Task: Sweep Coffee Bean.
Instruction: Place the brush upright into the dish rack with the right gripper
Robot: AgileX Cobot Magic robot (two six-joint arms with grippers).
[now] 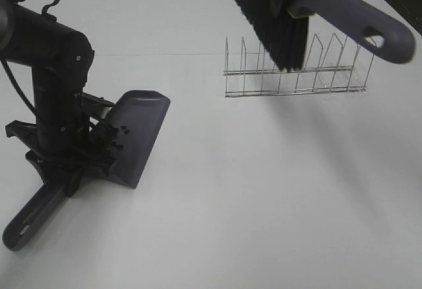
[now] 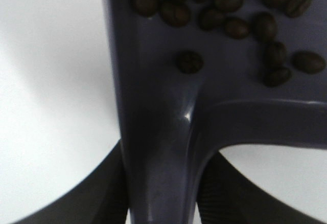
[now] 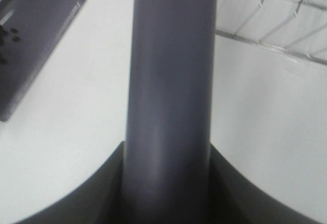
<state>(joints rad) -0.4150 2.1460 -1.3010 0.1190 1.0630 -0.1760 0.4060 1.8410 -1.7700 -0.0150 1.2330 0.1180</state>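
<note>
Grey-purple plastic fills both wrist views, since each of the 2 arms has a tool in hand. The left gripper (image 2: 166,157) is clamped narrow on the handle of the dustpan (image 1: 140,130), which lies on the white bench (image 1: 264,210) at the left, its open lip pointing away from the arm. The coffee bean (image 2: 225,14) cluster sits inside the pan, gathered toward the back wall close to where the handle joins; 1 bean lies a little apart from the rest, nearer the handle. No loose beans show on the bench around the pan in the high view.

The right gripper (image 3: 167,150) is closed tight round the handle of the brush (image 1: 349,12). It holds the brush high above the bench and well apart from the pan, with the black bristles (image 1: 273,28) hanging in front of the wire rack (image 1: 293,71).

Judging by this, the sweeping stroke itself looks finished and the step in hand is clearing away: the beans are collected and the brush is off the surface. The next move probably calls for keeping the pan level or tipped slightly back toward the handle while it is raised, so the beans do not roll out over the lip. The brush needs a clear spot to be set down, away from the rack's wires.
</note>
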